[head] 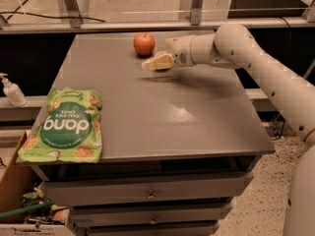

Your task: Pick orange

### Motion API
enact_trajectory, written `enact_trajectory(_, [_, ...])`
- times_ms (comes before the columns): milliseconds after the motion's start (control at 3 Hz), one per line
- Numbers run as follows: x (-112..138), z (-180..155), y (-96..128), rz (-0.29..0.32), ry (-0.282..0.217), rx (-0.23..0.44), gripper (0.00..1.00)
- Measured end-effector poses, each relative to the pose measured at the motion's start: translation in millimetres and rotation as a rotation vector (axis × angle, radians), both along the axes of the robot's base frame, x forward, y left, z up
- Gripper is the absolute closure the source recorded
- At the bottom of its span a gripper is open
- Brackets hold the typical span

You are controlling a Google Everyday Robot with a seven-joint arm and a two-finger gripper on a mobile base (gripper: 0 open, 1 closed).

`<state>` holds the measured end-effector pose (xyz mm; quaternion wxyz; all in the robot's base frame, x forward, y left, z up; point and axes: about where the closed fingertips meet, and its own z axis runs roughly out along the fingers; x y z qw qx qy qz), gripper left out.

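My gripper (pixel 157 62) is at the far middle of the grey table (pixel 162 117), low over its top and just right of a red apple with a stem (pixel 144 44). The arm (pixel 256 68) reaches in from the right. The orange does not show: the spot beside the apple where it lay is covered by the gripper. I cannot tell whether the gripper touches or holds it.
A green bag of rice chips (pixel 66 126) lies at the table's front left corner. A pump bottle (pixel 11 89) stands on a ledge to the left. Drawers (pixel 150 194) sit below the tabletop. A cardboard box (pixel 15 191) stands at the lower left.
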<state>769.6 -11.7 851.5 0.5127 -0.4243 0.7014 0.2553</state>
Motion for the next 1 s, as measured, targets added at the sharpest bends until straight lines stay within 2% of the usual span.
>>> enact_trajectory(1000, [-0.7, -3.4, 9.2, 0.013, 0.005, 0.001, 0.88])
